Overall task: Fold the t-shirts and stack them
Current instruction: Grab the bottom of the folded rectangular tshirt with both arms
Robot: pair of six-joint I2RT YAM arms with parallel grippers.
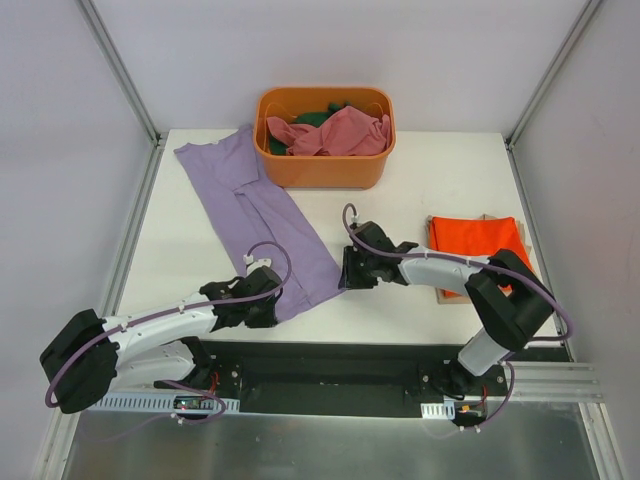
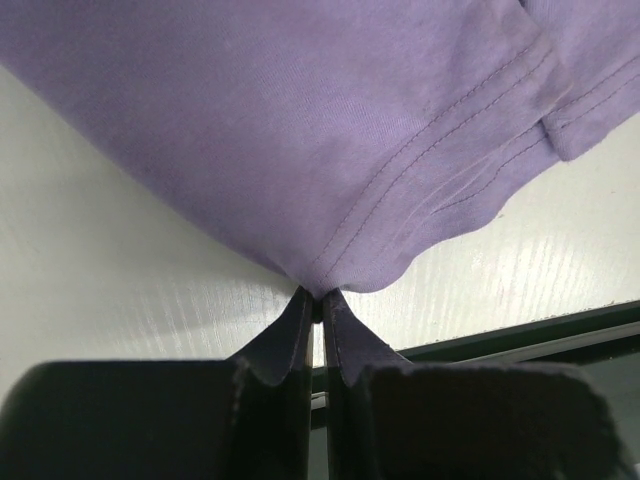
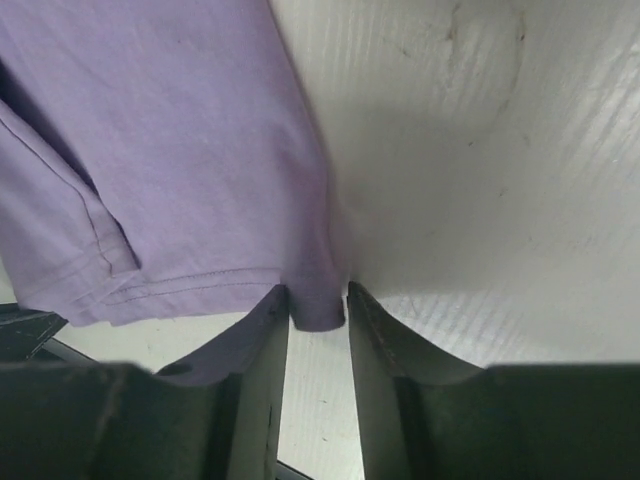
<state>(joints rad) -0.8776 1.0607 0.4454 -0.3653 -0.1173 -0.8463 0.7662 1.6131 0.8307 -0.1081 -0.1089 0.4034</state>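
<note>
The lavender t-shirt (image 1: pixel 255 210) lies stretched out on the white table, from the back left to the front middle. My left gripper (image 1: pixel 268 305) is shut on its near hem corner (image 2: pixel 330 270), the fingertips (image 2: pixel 300 310) pressed together on the cloth. My right gripper (image 1: pixel 348 270) is at the shirt's near right corner (image 3: pixel 318 305); its jaws stand a little apart with the corner between them, and the cloth is not visibly pinched. A folded orange-red t-shirt (image 1: pixel 478 240) lies at the right. Dusty pink (image 1: pixel 340 130) and dark green (image 1: pixel 320 115) shirts sit in the tub.
A rigid orange tub (image 1: pixel 325 172) stands at the back middle, touching the lavender shirt's far side. A tan sheet edge (image 1: pixel 450 296) shows under the orange-red shirt. The table's front edge and a black rail (image 1: pixel 330 350) are just in front of both grippers.
</note>
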